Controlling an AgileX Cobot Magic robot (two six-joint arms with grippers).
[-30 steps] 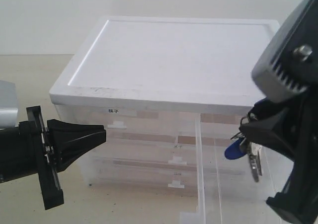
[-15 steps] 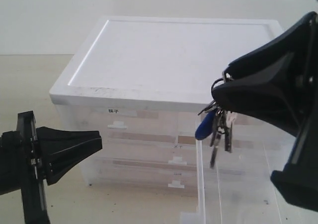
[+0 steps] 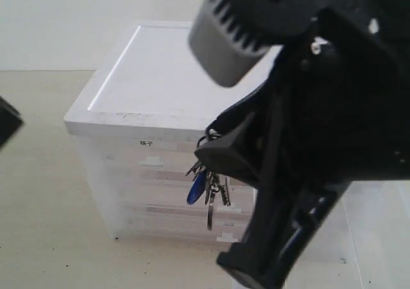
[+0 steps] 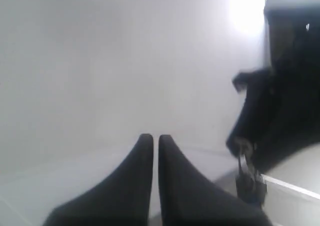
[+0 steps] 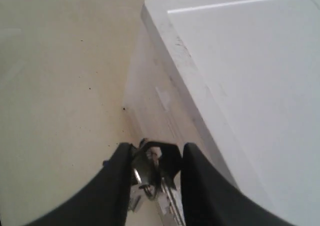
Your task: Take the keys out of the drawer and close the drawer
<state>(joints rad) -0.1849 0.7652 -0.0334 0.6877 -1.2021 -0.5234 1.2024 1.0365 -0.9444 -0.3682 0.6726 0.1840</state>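
Note:
The keys (image 3: 206, 188), silver with a blue fob, hang from my right gripper (image 3: 208, 149), which is shut on their ring in front of the cabinet's left half, above the tabletop. In the right wrist view the keys (image 5: 147, 178) dangle between the black fingers of the right gripper (image 5: 157, 148). The pulled-out drawer (image 3: 378, 231) is mostly hidden behind the right arm. My left gripper (image 4: 151, 137) is shut with nothing in it, and only a blurred black corner of it (image 3: 8, 119) shows at the far left. The left wrist view also catches the keys (image 4: 250, 181).
The drawer cabinet has a white lid (image 3: 173, 77) and translucent fronts with small white tab handles (image 3: 152, 161). It stands on a beige tabletop (image 3: 45, 193). The right arm's black gripper and wrist fill much of the exterior view.
My right gripper has swung left with the keys, away from the open drawer and across the cabinet front. My left gripper has pulled back to the left edge.

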